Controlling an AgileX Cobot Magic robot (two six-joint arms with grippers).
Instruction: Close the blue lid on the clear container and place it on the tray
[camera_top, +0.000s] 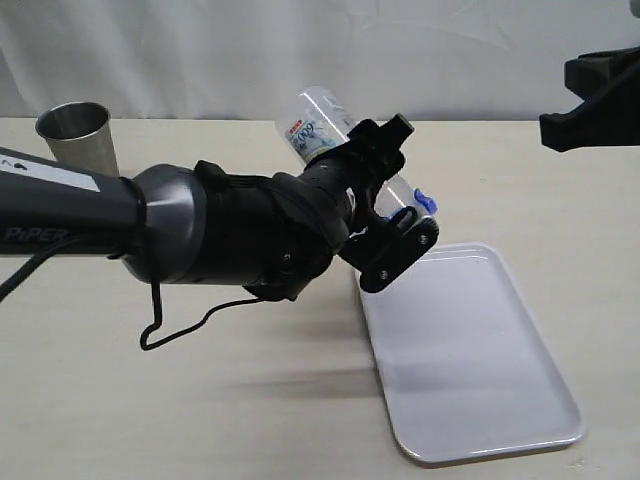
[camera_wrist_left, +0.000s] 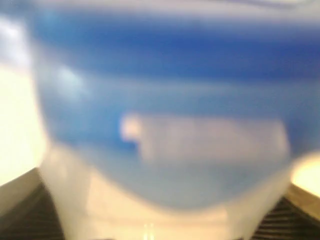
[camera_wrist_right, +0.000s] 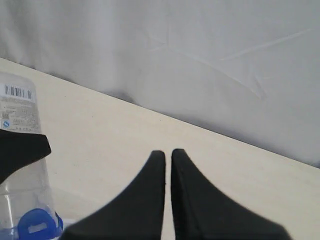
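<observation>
Blue lid (camera_wrist_left: 165, 65) on tilted clear container (camera_top: 318, 122)

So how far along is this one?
Done: the blue lid is on the clear container; whether its tabs are locked is unclear. In hand: the left claw holds it tilted in the air by the tray. Left: setting it down there. The right claw is shut, empty.

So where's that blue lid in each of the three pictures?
Exterior view: the blue lid sits right of centre, on the lower end of the tilted clear container, near the far edge of the tray.
Left wrist view: blurred blue filling most of the picture.
Right wrist view: that picture's lower left corner.
Shared landmark: the container's printed label, in the exterior and right wrist views.
</observation>
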